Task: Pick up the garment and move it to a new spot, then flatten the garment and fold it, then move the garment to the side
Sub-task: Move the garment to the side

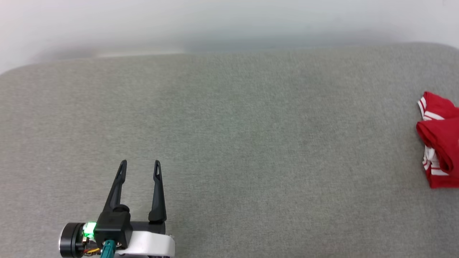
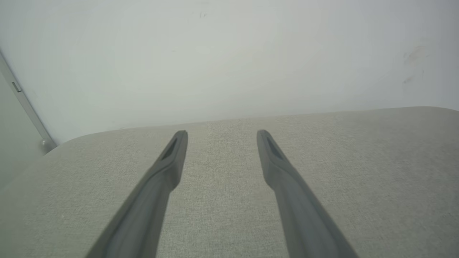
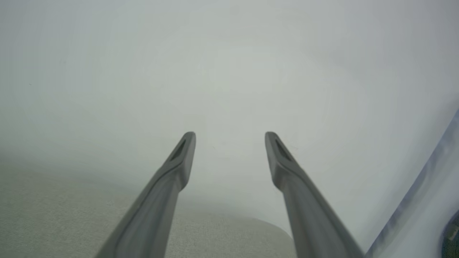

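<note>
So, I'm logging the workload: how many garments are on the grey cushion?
1: the garment, crumpled red with white stripes, lies at the right side of the cushion, cut off by the head view's edge; more could lie beyond it.

Head looks down on the grey surface; wrists skim it low.

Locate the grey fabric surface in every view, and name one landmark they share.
Head view: the grey fabric surface spans most of the picture, below the white wall.
Left wrist view: lower half, beneath the left pincer.
Right wrist view: bottom left, beneath the right pincer.
Shared landmark: the white wall past its rounded far edge.
</note>
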Available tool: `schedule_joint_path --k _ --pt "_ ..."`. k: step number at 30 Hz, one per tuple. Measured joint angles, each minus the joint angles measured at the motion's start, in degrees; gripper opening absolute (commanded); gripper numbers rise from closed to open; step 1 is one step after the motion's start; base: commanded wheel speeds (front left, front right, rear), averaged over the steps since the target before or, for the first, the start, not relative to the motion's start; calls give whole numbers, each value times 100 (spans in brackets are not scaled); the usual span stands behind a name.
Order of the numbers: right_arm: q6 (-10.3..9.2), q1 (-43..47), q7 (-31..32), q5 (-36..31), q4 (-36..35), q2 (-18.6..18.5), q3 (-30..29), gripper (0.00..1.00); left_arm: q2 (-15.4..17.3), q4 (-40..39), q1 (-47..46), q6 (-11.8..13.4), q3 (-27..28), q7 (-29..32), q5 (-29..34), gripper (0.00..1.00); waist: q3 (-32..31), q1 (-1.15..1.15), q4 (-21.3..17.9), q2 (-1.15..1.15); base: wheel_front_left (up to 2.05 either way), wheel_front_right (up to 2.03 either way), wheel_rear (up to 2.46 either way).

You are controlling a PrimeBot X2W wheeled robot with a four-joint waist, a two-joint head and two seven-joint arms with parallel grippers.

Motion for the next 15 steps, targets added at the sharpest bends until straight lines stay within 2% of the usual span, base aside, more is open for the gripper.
schedule_joint_path --k 2,3,11,15 --pt "0 386 -269 -43 -218 407 110 100 -8 38 104 -1 -7 0 1 100 -201 0 106 0 0 0 0" --pt "0 386 -269 -43 -218 407 110 100 -8 38 104 -1 -7 0 1 100 -201 0 106 0 0 0 0" --pt "0 1467 -556 -107 -313 1269 297 100 -11 207 254 -32 4 0 4 100 -612 0 364 0 0 0 0" --pt "0 1943 -613 -66 -244 1489 330 100 -18 288 341 -73 -5 0 -1 100 -780 -1 468 0 0 0 0"
